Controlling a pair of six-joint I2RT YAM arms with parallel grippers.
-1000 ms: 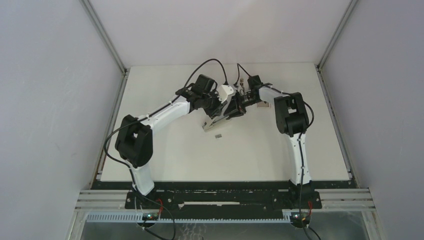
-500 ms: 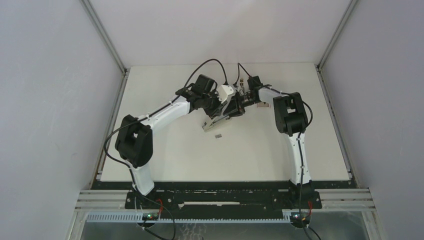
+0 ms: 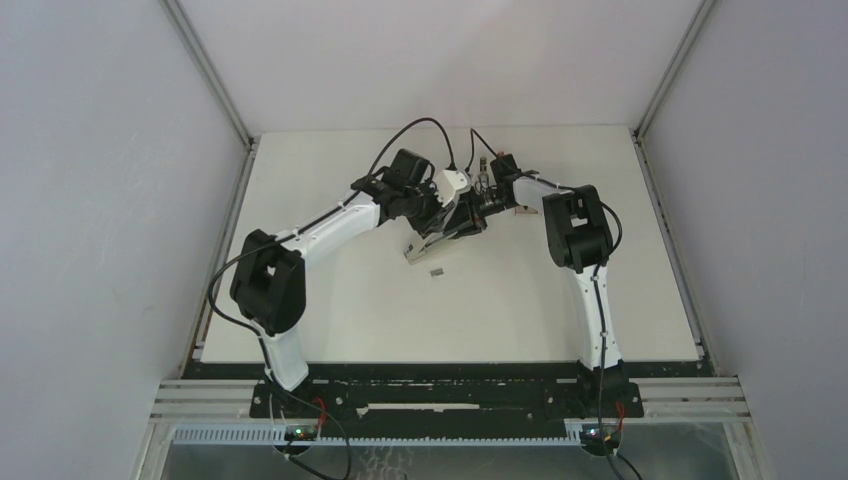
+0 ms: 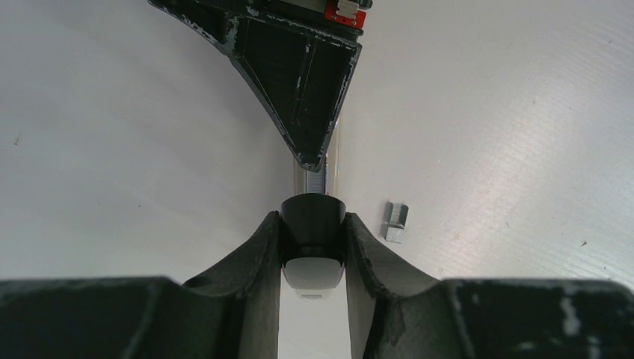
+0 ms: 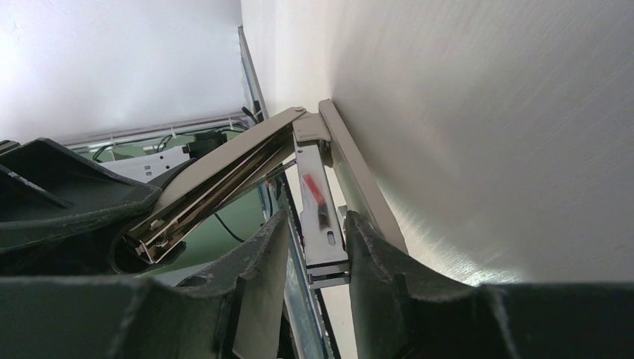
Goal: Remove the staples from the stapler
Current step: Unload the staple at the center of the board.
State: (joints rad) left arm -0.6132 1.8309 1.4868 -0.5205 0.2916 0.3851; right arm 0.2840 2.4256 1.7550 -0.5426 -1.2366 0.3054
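Note:
The stapler (image 3: 428,243) lies open at mid-table, its silver base on the table and its beige top arm swung up. My left gripper (image 3: 447,214) is shut on the rounded black end of the top arm (image 4: 312,224). My right gripper (image 5: 318,250) comes in from the right, with its jaws nearly closed on the stapler's silver magazine rail (image 5: 323,224). The rail presses on the right finger (image 5: 374,258), and a sliver of gap shows on the left. One short strip of staples (image 4: 395,222) lies loose on the table beside the stapler; it also shows in the top view (image 3: 436,272).
A small pink-and-white box (image 3: 523,209) lies under the right forearm. The white table (image 3: 380,310) is walled on three sides, and both arms crowd its far middle. The right gripper's finger (image 4: 299,82) hangs just ahead of my left fingers.
The right arm has shifted slightly left, towards the stapler. The left arm, the stapler and the loose staple strip stay where they were.

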